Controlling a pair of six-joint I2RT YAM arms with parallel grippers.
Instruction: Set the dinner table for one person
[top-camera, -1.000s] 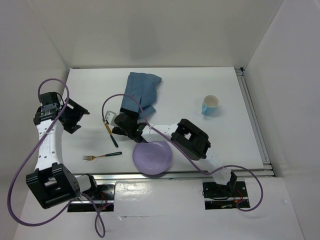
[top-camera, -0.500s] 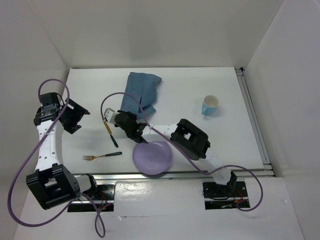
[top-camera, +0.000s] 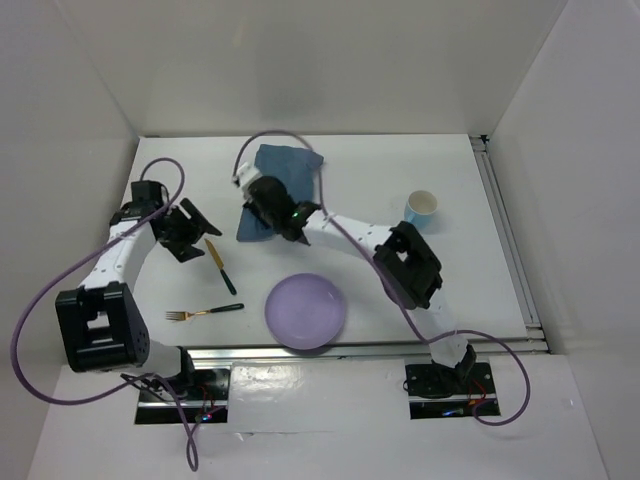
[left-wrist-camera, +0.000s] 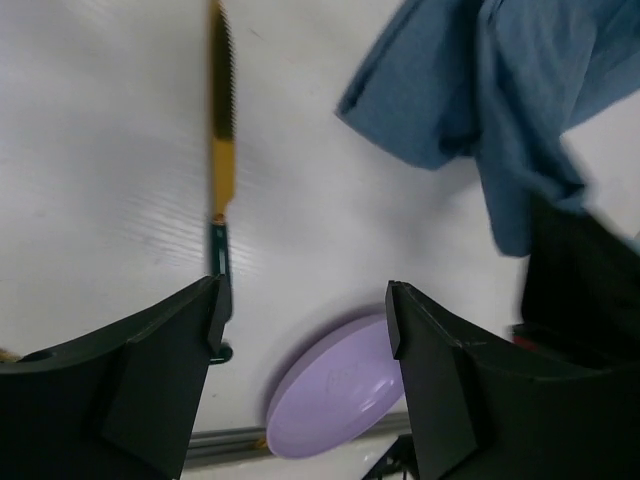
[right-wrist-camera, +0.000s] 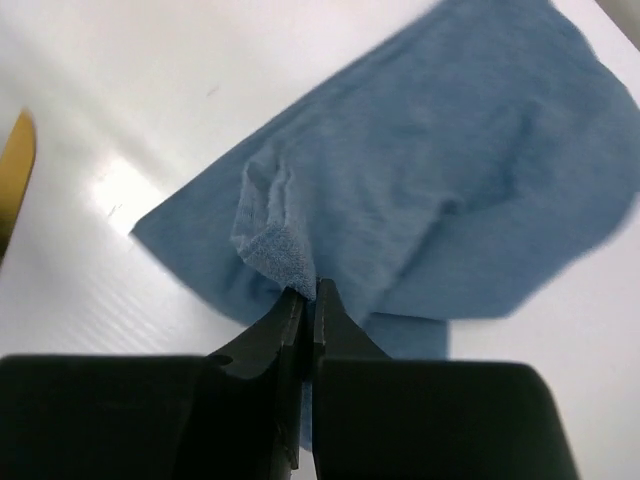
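Right jaws: pressed fully together on a small raised fold of the blue cloth (right-wrist-camera: 420, 170), close to one of its corners.
Blue cloth: rumpled and partly doubled over itself; apart from the pinched fold it lies on the bench (top-camera: 400, 170), toward the far side and left of centre.
Left jaws: spread wide with nothing between them, hanging over bare bench just beside the knife (top-camera: 221, 265).
Knife: gold blade and dark green handle, flat on the bench, lying at a slant left of the plate (top-camera: 306, 311).
Fork (top-camera: 205, 312): gold tines and dark handle, flat on the bench near the front rail, left of the plate and apart from the knife.
Plate: round, lilac, upright on the bench just behind the front rail.
Cup (top-camera: 422, 208): light blue, standing upright on the right half of the bench, well apart from the cloth.
Bench: the large matte-white tabletop under both arms, carrying every item; metal rails run along its near and right edges.
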